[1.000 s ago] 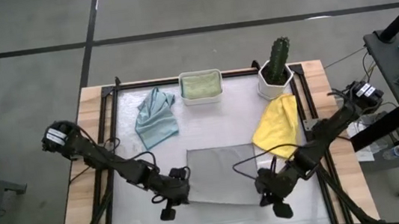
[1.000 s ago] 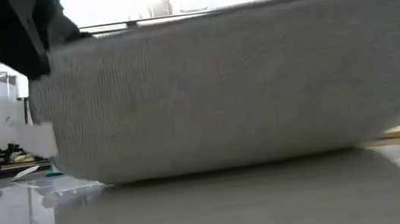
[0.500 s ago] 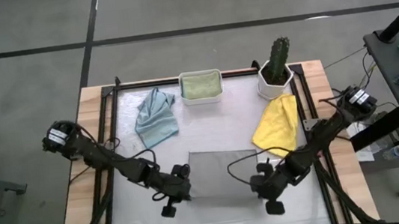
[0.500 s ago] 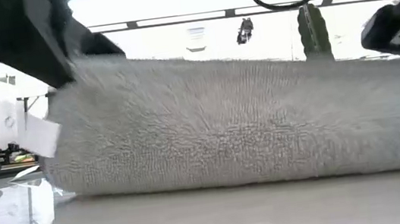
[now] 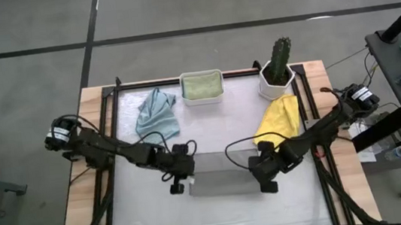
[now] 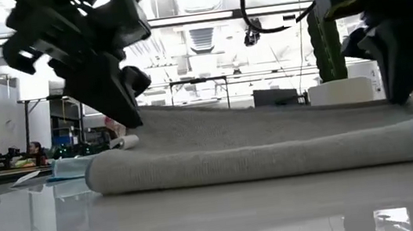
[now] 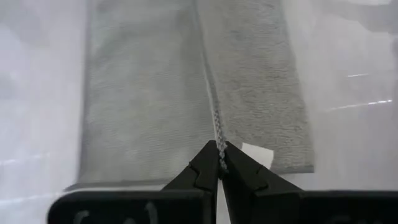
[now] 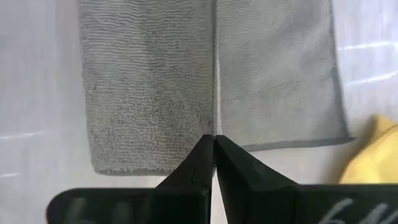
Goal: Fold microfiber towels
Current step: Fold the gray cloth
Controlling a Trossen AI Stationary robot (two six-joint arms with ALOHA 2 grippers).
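Note:
A grey microfiber towel [image 5: 223, 174] lies mid-table, its near part doubled over onto the rest, with the fold [image 6: 259, 160] toward the near edge. My left gripper [image 5: 184, 179] is shut on the towel's left end and my right gripper [image 5: 263, 175] is shut on its right end. A pale blue-grey towel [image 5: 156, 117] lies crumpled at the far left. A yellow towel [image 5: 279, 125] lies crumpled at the right. A sage green towel [image 5: 202, 86] sits in a white tub [image 5: 203, 98]. My left gripper pinches the hemmed edge [image 7: 217, 132] of the turned-over layer at its left corner, beside a white label [image 7: 256, 154]. The fingers slant down from the table's left. That edge sits low over the layer below. My right gripper pinches the same edge [image 8: 215, 121] at its right corner between the two fingertips. The fingers slant steeply down from the table's right. The turned-over layer slopes down from the fingers to the fold.
A cactus in a white pot [image 5: 277, 69] stands at the far right, just behind the yellow towel. A black frame [image 5: 116, 137] runs along the table's sides. Bare tabletop [image 5: 220, 220] lies between the grey towel and the near edge.
Both grippers, still shut on the grey towel's near edge, have carried it toward the far edge and downward, tipping steeper. The near part has turned over onto the rest; the far part has stayed flat, and a fold now faces the near edge.

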